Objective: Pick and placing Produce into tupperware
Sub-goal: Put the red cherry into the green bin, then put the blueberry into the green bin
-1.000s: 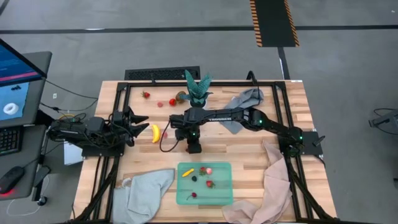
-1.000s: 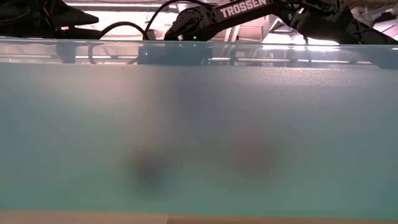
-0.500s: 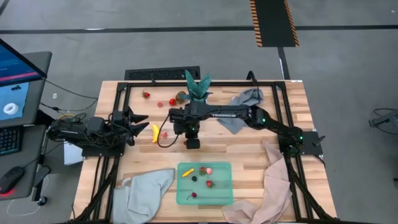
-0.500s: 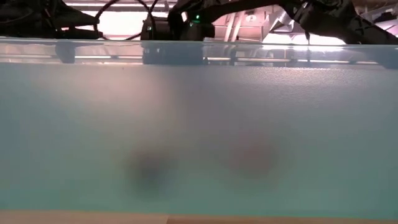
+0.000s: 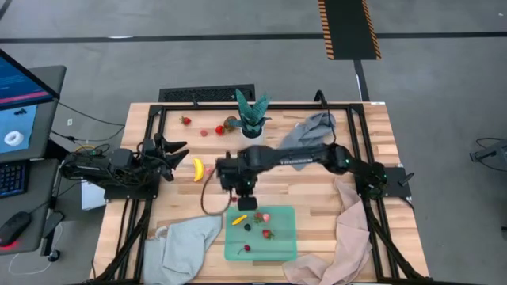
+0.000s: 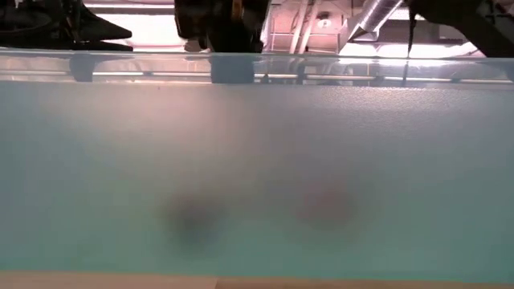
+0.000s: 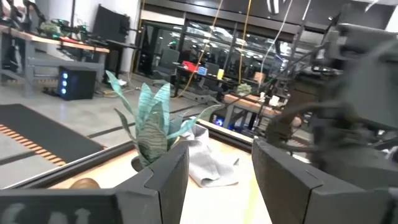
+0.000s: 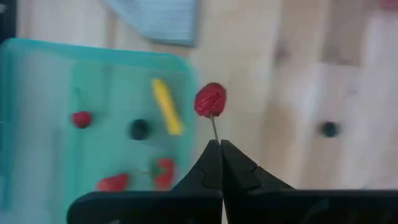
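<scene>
Right wrist view: my right hand (image 8: 221, 149) is clamped shut on the thin stem of a small red fruit (image 8: 210, 99), which dangles over the desk just beside the rim of the mint-green container (image 8: 37, 93). From overhead, that hand (image 5: 247, 203) has swung from the middle of the desk, near the potted plant (image 5: 252, 113), down to the container's (image 5: 283, 245) far edge in the last second. I judge the carry nearly done; what remains is a short move over the rim and a release. Inside the container already lie a yellow piece (image 5: 238, 219), a pink piece (image 5: 265, 217), a dark berry (image 5: 247, 227) and red pieces. My left hand (image 5: 170, 149) waits at the desk's left edge, fingers part open and empty, beside the banana (image 5: 197, 169). More small fruit (image 5: 219, 130) sits along the far edge.
</scene>
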